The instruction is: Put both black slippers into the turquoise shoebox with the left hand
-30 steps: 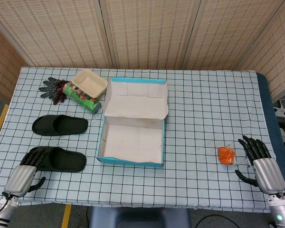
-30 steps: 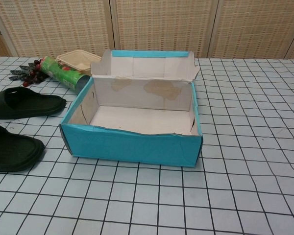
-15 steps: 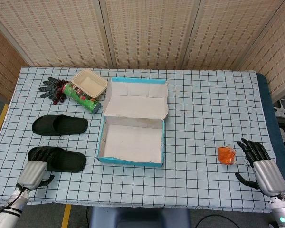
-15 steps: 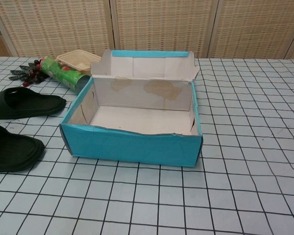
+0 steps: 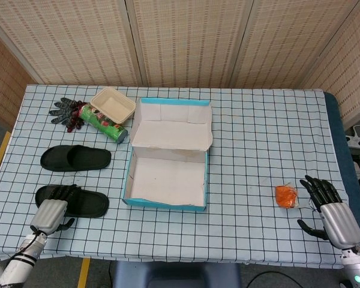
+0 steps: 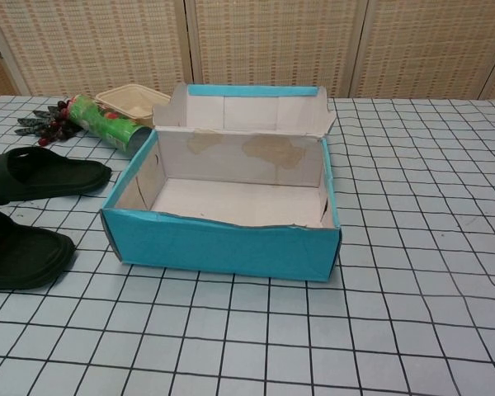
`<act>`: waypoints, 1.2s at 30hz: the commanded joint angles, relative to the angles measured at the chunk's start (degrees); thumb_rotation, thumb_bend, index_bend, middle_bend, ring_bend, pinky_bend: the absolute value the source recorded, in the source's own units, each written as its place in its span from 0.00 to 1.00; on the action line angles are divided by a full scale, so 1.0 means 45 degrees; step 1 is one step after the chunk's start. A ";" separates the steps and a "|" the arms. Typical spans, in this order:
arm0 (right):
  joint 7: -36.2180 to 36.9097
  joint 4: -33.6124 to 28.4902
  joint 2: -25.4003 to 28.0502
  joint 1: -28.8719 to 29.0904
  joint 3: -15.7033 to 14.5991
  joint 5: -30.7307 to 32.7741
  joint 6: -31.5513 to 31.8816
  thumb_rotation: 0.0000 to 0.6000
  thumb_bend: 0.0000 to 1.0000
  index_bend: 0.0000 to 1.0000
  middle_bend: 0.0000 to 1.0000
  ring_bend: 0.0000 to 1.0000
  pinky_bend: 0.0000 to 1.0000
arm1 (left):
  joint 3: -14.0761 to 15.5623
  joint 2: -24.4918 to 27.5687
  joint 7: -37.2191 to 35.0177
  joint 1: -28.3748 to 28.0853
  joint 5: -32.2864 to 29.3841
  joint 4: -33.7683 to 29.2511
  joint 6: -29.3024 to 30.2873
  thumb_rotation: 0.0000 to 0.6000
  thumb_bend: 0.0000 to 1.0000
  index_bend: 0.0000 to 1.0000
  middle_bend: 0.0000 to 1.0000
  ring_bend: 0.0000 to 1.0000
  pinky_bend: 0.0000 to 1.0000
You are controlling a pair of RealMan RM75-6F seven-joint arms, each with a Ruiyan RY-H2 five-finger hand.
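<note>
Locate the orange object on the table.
In the head view, the orange object lies on the right side of the table, near its front edge, just left of the right hand. The chest view does not show it.

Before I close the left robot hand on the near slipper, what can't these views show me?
- Head view: left robot hand covers the near slipper heel; finger contact unclear.
- Chest view: neither hand appears; near slipper cut by the left edge.
- Shoebox front wall hides its near floor strip.

Bare checked tablecloth [image 5: 258,150] lies open right of the empty turquoise cardboard shoebox [image 5: 166,180], whose raised lid flap walls its far side. Left of it (a narrower lane), two black rubber slippers [image 5: 75,158] and a green snack can [image 5: 104,124] crowd the cloth.
</note>
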 commanded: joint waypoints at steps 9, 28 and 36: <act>-0.0010 -0.0021 0.0032 -0.0008 0.0000 0.0029 -0.0042 1.00 0.13 0.00 0.00 0.00 0.00 | -0.0025 -0.0172 0.0841 -0.0237 -0.0997 0.0184 -0.0450 1.00 0.34 0.00 0.00 0.00 0.05; -0.0126 -0.0115 0.0063 -0.0014 0.0007 0.0101 -0.0132 1.00 0.13 0.00 0.00 0.00 0.00 | -0.0002 -0.1182 0.2215 -0.0664 -0.2250 0.1662 -0.0979 1.00 0.34 0.00 0.00 0.00 0.09; -0.0198 -0.0160 0.0047 -0.0011 -0.0003 0.0108 -0.0178 1.00 0.13 0.00 0.00 0.00 0.00 | -0.0023 -0.1503 0.2511 -0.0695 -0.2554 0.1943 -0.0856 1.00 0.46 0.14 0.12 0.13 0.15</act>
